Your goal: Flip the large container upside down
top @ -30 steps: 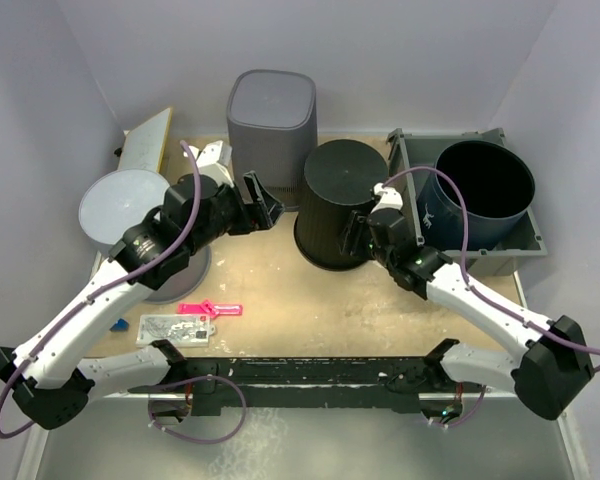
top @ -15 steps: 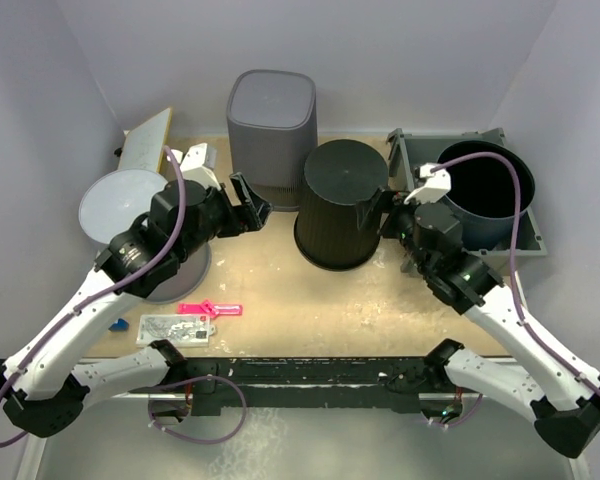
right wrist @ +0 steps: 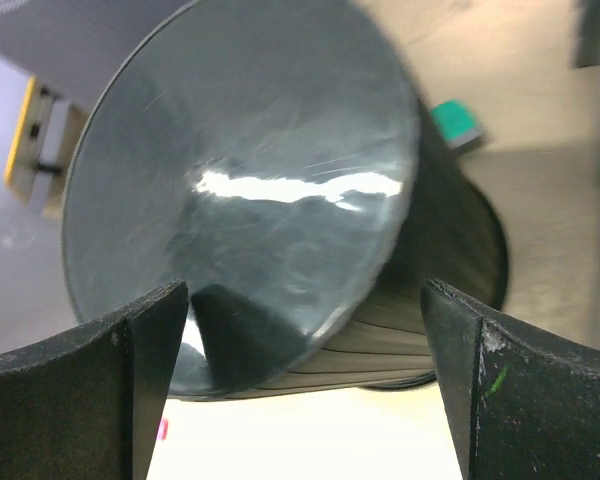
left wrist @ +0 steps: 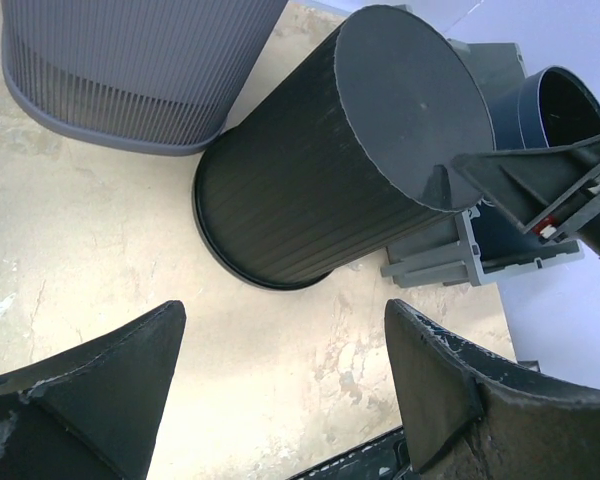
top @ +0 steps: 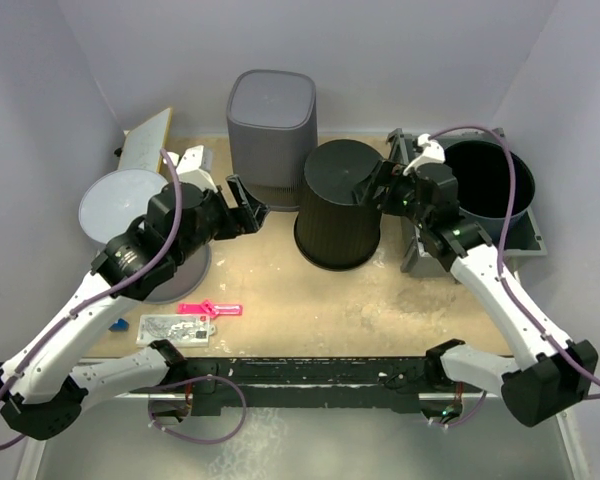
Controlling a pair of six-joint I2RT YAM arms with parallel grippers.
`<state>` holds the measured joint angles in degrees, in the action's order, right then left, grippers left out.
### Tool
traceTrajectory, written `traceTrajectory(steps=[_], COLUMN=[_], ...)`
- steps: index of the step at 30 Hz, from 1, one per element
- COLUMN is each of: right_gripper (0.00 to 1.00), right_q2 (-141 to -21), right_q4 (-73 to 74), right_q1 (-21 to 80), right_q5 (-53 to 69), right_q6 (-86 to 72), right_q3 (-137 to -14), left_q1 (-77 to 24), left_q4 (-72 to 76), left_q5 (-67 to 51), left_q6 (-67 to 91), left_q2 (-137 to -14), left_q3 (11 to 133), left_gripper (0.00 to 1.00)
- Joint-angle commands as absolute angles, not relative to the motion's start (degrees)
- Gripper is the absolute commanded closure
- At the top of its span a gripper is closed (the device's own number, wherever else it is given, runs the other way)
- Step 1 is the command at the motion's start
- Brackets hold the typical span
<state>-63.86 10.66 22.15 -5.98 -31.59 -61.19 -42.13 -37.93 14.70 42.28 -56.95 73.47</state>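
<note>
The large container [top: 338, 205] is a black ribbed bin that stands mouth down on the table's middle, its flat base facing up. It also shows in the left wrist view [left wrist: 310, 200] and fills the right wrist view [right wrist: 250, 170]. My right gripper [top: 373, 190] hovers at the bin's upper right edge, open, with nothing between its fingers [right wrist: 305, 300]. My left gripper [top: 248, 205] is open to the left of the bin, apart from it, and only bare table lies between its fingers [left wrist: 285, 310].
A grey ribbed bin [top: 271, 120] stands right behind the black one. A dark blue pot [top: 485, 190] sits in a grey tray [top: 525, 245] at the right. On the left are a grey disc [top: 120, 205], a board [top: 145, 140], a pink tool [top: 210, 309] and a packet [top: 175, 327].
My right gripper has opened wide and moved from the bin's lower right side up to its top right edge. The left arm has drawn back slightly to the left.
</note>
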Motion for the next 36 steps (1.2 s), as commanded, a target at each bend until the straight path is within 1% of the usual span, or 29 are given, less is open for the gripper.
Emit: traceTrajectory(steps=[1, 4, 6, 9, 11, 14, 18, 21, 24, 25, 28, 30, 33, 36], right_gripper=[0.00, 0.01, 0.02, 0.01, 0.01, 0.00, 0.00, 0.00, 0.00, 0.00, 0.00, 0.00, 0.00, 0.00], right_q2=[-65.62, -66.80, -68.75, -71.95, -74.27, -76.02, -72.59, -67.68, -63.39, -62.28, -59.86, -58.43, -55.42, -51.33], right_q4=[4.89, -4.59, -8.30, -9.20, -10.81, -12.41, -8.18, -3.50, 5.18, 8.18, 15.89, 20.44, 24.40, 28.29], right_q1=[22.50, 23.23, 25.84, 32.44, 35.53, 36.96, 36.96, 36.73, 36.63, 36.56, 35.35, 34.20, 33.38, 33.40], right_q5=[9.22, 17.43, 19.29, 17.72, 19.09, 21.72, 18.50, 11.53, 0.67, -4.78, -13.68, -17.33, -21.97, -25.27], right_q6=[-33.55, -37.62, -39.88, -39.07, -39.22, -39.41, -36.38, -33.20, -29.28, -28.25, -26.29, -26.13, -26.53, -26.42], right_q3=[-61.69, -58.51, -57.44, -59.45, -60.86, -61.59, -60.63, -59.80, -60.41, -60.65, -61.06, -60.77, -59.62, -58.91], left_q1=[-42.05, -42.09, -42.08, -42.10, -42.09, -42.10, -42.09, -42.07, -42.16, -42.18, -43.07, -46.15, -56.04, -58.42], left_q4=[-37.50, -37.97, -38.46, -38.75, -38.69, -38.74, -39.06, -38.79, -40.65, -41.08, -39.07, -38.84, -40.06, -38.61], left_q5=[16.78, 17.60, 18.11, 18.53, 18.64, 18.38, 18.37, 17.42, 15.20, 14.25, 12.35, 13.31, 21.59, 21.80], left_q6=[41.34, 40.82, 40.42, 40.08, 40.12, 40.30, 40.43, 39.69, 37.89, 37.42, 36.54, 35.10, 32.33, 31.28], left_q2=[-55.04, -55.02, -55.09, -55.21, -55.22, -55.11, -54.72, -54.90, -57.66, -58.58, -60.84, -64.11, -70.16, -74.69], left_q3=[73.76, 74.68, 75.37, 76.00, 76.17, 76.07, 76.00, 75.99, 78.06, 78.93, 80.85, 84.15, 88.99, 90.53], left_gripper=[0.22, 0.22, 0.22, 0.22, 0.22, 0.22, 0.22, 0.21, 0.21, 0.21, 0.21, 0.21, 0.21, 0.21])
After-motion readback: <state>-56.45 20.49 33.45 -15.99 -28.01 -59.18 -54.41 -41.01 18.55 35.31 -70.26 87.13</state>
